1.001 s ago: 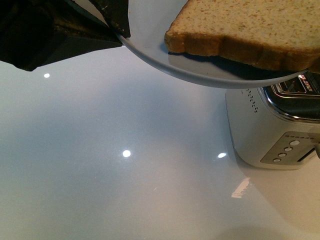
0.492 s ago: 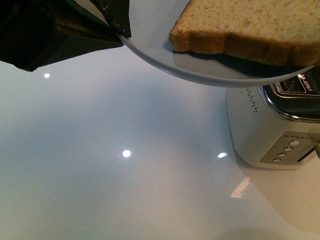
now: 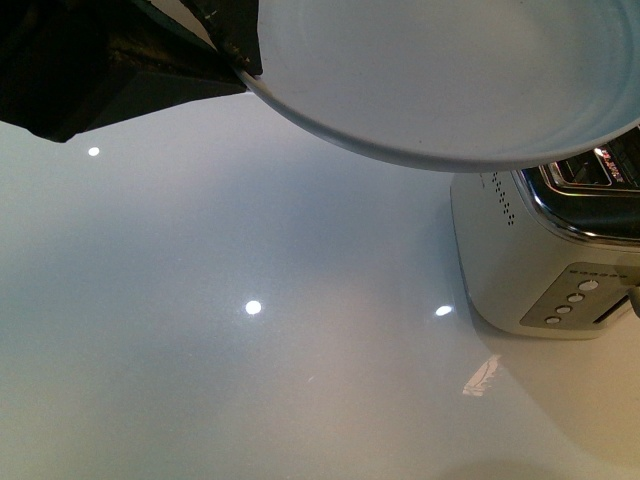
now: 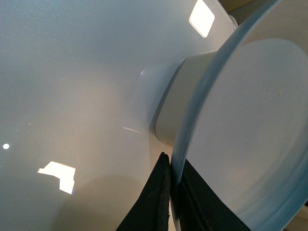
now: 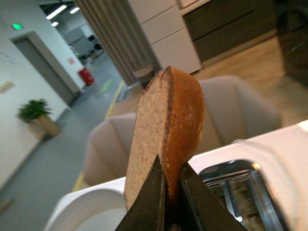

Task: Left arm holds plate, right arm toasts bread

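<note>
The pale grey-blue plate (image 3: 440,70) fills the top of the front view, empty, held above the table. My left gripper (image 3: 235,45) is shut on its rim at the upper left; in the left wrist view its dark fingers (image 4: 156,202) pinch the plate's edge (image 4: 192,139). My right gripper (image 5: 171,180) is shut on the bread (image 5: 163,130), a tan slice with a golden crust, held upright on edge off to the side of the toaster's slots (image 5: 240,187). The bread and the right gripper are out of the front view.
A silver toaster (image 3: 545,260) with buttons on its front stands on the glossy white table (image 3: 250,360) at the right, partly under the plate. It also shows behind the plate in the left wrist view (image 4: 183,101). The plate's rim (image 5: 91,207) shows beside the bread.
The bread slice that lay on the plate was picked up by the right gripper and has left the plate; the plate is now empty. The left gripper and plate have not moved.
</note>
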{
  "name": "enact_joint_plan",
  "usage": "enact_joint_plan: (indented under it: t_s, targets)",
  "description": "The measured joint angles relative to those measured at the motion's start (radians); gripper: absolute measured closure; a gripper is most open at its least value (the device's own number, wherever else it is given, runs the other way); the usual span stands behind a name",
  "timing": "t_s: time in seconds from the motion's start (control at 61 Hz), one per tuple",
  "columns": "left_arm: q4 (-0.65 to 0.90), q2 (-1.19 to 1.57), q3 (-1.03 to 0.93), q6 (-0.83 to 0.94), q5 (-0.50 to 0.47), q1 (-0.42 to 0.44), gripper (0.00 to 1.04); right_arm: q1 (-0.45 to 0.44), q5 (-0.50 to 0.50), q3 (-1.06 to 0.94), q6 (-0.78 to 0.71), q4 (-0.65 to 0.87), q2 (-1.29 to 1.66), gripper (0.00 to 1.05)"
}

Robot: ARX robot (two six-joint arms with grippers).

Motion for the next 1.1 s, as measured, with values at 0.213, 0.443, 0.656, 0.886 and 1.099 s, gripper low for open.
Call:
enact_joint_plan:
  t_s: [0.213,0.443,0.656,0.886,1.099]
  targets:
    - [0.000,0.000,0.000,0.000,0.000,0.000,1.02,-0.051,0.043,0.018,-0.360,0.050,0.156,1.02]
    - [0.000,0.000,0.000,0.000,0.000,0.000,1.02,-0.038,0.070,0.019,-0.524,0.050,0.312,1.02]
    - [0.000,0.000,0.000,0.000,0.000,0.000,1.02,0.004,0.075,0.038,-0.557,0.045,0.420,1.02]
    - [0.000,0.000,0.000,0.000,0.000,0.000,1.02,0.034,0.113,0.053,-0.565,0.051,0.514,1.02]
    - [0.000,0.000,0.000,0.000,-0.001,0.000,1.02,0.051,0.142,0.067,-0.566,0.054,0.594,1.02]
